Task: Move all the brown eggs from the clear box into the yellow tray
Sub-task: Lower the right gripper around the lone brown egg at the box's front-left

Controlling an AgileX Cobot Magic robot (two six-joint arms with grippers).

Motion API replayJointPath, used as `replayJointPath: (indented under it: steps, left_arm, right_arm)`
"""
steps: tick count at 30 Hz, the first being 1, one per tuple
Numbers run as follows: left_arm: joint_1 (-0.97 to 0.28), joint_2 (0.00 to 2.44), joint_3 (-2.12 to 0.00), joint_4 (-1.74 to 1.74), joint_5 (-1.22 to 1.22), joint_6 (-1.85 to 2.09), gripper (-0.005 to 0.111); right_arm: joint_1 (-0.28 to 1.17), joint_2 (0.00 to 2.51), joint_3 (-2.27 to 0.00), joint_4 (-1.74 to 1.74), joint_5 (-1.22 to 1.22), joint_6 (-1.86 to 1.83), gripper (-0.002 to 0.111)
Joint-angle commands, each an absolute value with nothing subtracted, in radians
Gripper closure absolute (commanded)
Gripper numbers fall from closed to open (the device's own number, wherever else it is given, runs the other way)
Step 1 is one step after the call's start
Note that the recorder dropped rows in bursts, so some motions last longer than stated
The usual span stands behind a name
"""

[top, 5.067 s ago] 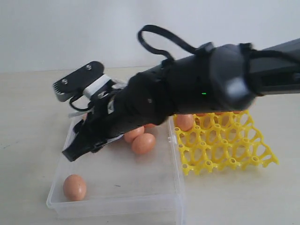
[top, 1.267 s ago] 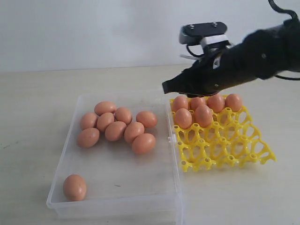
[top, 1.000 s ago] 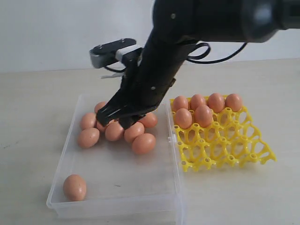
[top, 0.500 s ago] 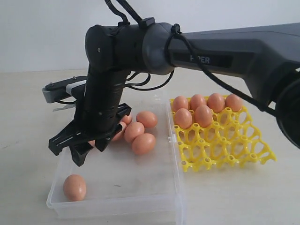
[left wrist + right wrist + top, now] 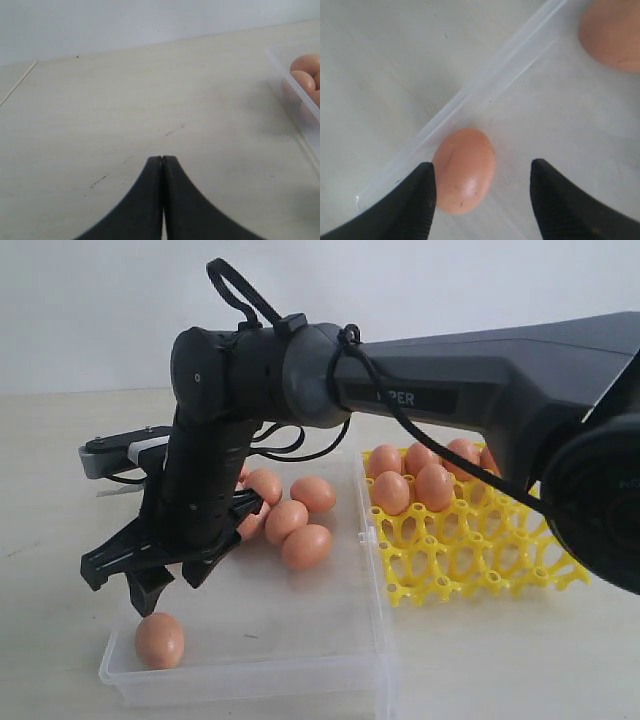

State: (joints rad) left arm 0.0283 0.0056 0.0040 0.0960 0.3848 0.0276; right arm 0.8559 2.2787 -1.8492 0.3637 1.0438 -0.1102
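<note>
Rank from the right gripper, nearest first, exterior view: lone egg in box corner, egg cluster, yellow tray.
1. Lone egg: just below the jaws.
2. Egg cluster: middle of clear box.
3. Yellow tray: beyond the box, right side.

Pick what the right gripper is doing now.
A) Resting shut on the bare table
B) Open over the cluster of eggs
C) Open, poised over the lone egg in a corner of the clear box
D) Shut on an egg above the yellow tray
C: the right gripper stands open over the lone egg, which lies against the wall of the clear box.
</note>
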Motion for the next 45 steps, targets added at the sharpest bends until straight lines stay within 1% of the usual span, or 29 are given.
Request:
replayJointPath:
  steps: [1, 22, 32, 45]
  left_arm:
    - [0.031, 0.000, 0.000, 0.095, 0.379, 0.023, 0.107]
    - [0.031, 0.000, 0.000, 0.095, 0.379, 0.023, 0.107]
    - [0.031, 0.000, 0.000, 0.095, 0.379, 0.023, 0.107]
    - [0.030, 0.000, 0.000, 0.095, 0.379, 0.020, 0.107]
  right_arm:
    - [0.864, 2.299, -1.857, 0.367, 1.025, -0.105, 0.053]
    - [0.873, 2.354, -1.857, 0.392, 0.992, -0.103, 0.053]
    - [0.873, 2.346, -1.857, 0.468, 1.047, -0.103, 0.053]
    - [0.870, 2.329, -1.843, 0.470, 1.088, -0.103, 0.053]
